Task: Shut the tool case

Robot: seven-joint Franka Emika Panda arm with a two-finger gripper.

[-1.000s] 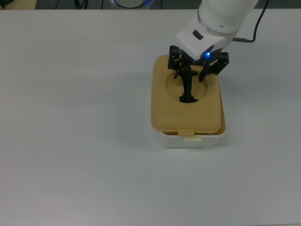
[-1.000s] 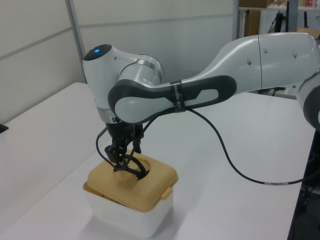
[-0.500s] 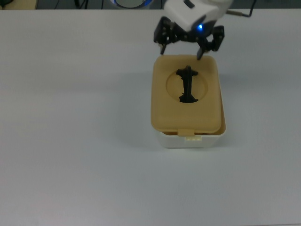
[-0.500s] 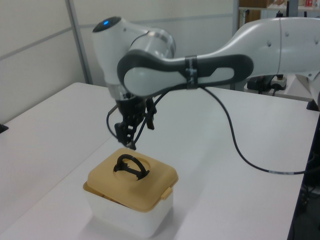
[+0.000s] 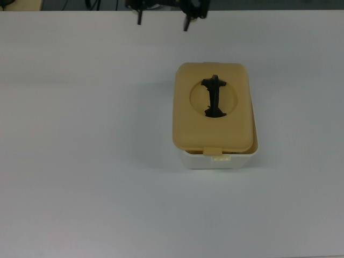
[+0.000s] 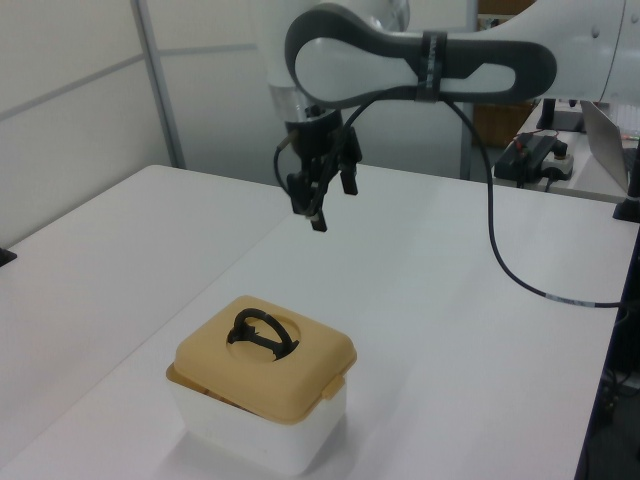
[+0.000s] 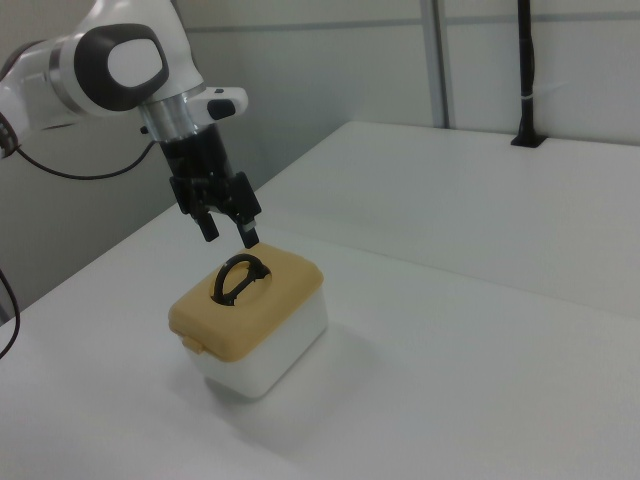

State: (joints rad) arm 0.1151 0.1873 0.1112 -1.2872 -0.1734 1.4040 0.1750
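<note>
The tool case stands on the white table, its tan lid (image 5: 213,126) resting on the white tub (image 5: 220,161). A sliver of tub shows along the top view's right and lower edges. The black handle (image 5: 214,97) stands up in the lid's round recess. The lid (image 6: 265,365) and tub (image 6: 260,435) also show in the left view, and the lid (image 7: 245,300) in the right view. My gripper (image 6: 324,205) hangs open and empty, well above the case and off it. In the top view only the gripper's (image 5: 163,20) fingertips show at the upper edge. In the right view the gripper (image 7: 229,236) hovers behind the case.
The arm's black cable (image 6: 500,260) hangs over the table (image 6: 450,330) in the left view. A power strip (image 6: 535,155) sits past the table's far side. In the right view a black post (image 7: 525,70) stands at the table's far edge.
My gripper let go of the black handle, rose and pulled away toward the top view's upper edge. The lid and tub stayed in place.
</note>
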